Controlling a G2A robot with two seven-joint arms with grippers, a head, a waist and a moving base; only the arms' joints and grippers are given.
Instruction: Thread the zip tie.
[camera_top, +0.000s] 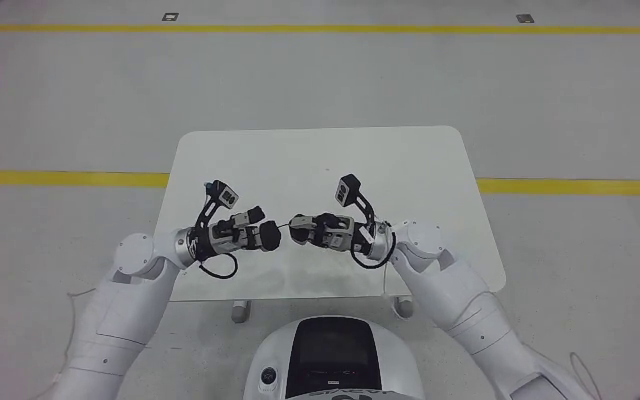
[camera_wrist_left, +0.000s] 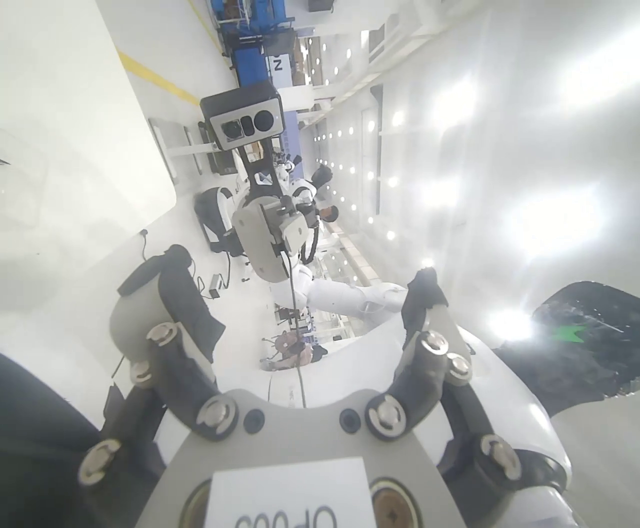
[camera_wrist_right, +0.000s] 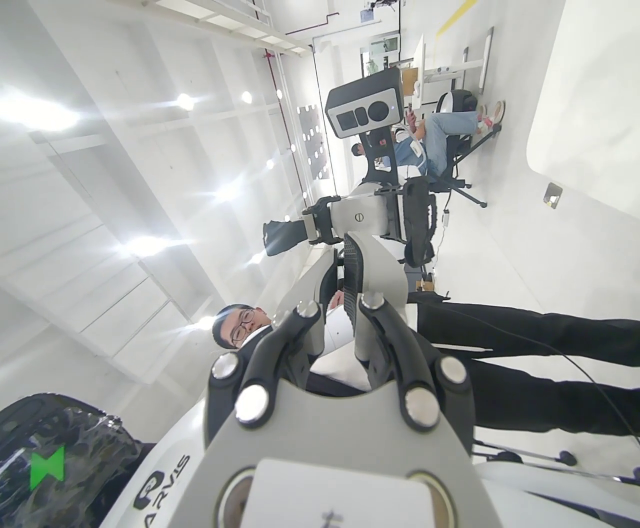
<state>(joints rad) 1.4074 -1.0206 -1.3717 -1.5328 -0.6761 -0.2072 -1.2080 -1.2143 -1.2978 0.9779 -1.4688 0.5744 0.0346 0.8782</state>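
Top view: both arms meet above the counter (camera_top: 320, 160), over its middle, a little toward the robot side. The left tool (camera_top: 270, 237) and the right tool (camera_top: 297, 224) point at each other, tips nearly touching. The zip tie (camera_top: 289, 222) shows as a thin dark thread between them, lifted off the counter. Yellow lines (camera_top: 80, 178) cross the floor beside and beyond the counter.

Left wrist view: the left tool (camera_wrist_left: 300, 270) is released, its black-padded fingers (camera_wrist_left: 170, 295) spread wide apart. The zip tie (camera_wrist_left: 296, 320) runs as a thin dark strand through the gap between them, touching neither. It leads up to the right tool (camera_wrist_left: 286, 235), which is clenched on its far end. A white label (camera_wrist_left: 295, 492) sits on the left tool's base, its dark print cut by the frame edge.

Right wrist view: the right tool (camera_wrist_right: 340, 265) has its own fingers (camera_wrist_right: 357, 270) pressed together. Facing it, the left tool (camera_wrist_right: 350, 235) stands spread. Another white label (camera_wrist_right: 340, 492) lies on the right tool's base, its print mostly cut off.
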